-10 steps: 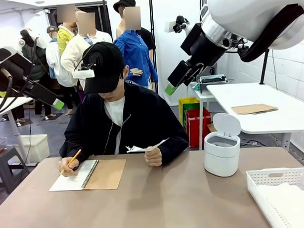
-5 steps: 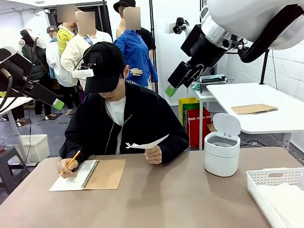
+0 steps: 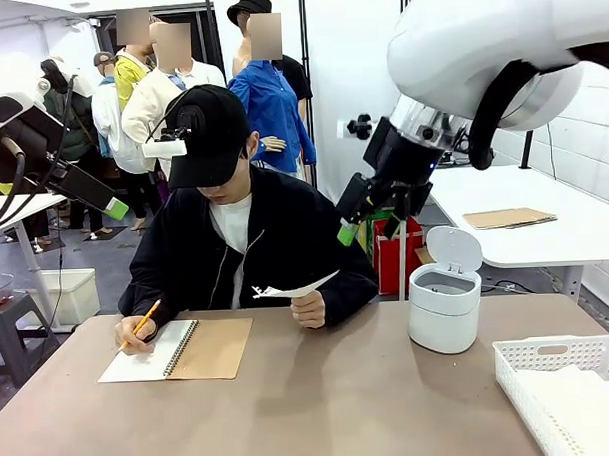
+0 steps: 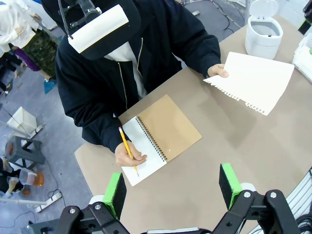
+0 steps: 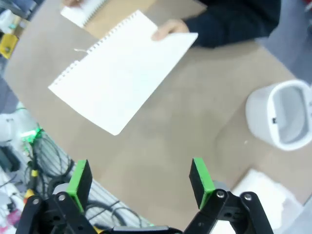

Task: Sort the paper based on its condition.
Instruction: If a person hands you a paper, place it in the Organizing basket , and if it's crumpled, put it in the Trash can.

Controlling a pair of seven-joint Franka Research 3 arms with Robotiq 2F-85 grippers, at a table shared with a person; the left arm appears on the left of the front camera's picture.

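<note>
Meanwhile, left gripper (image 4: 170, 187) spread wide and empty above the table's near-left edge; sheet (image 3: 297, 287) held aloft mid-table by the person's hand (image 3: 308, 311); right gripper (image 5: 140, 179) likewise agape (risks crumpling flimsy paper if misaligned).

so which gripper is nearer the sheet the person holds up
Right. The right gripper hangs open to the right of the sheet; the left gripper sits open far off to its left.
</note>
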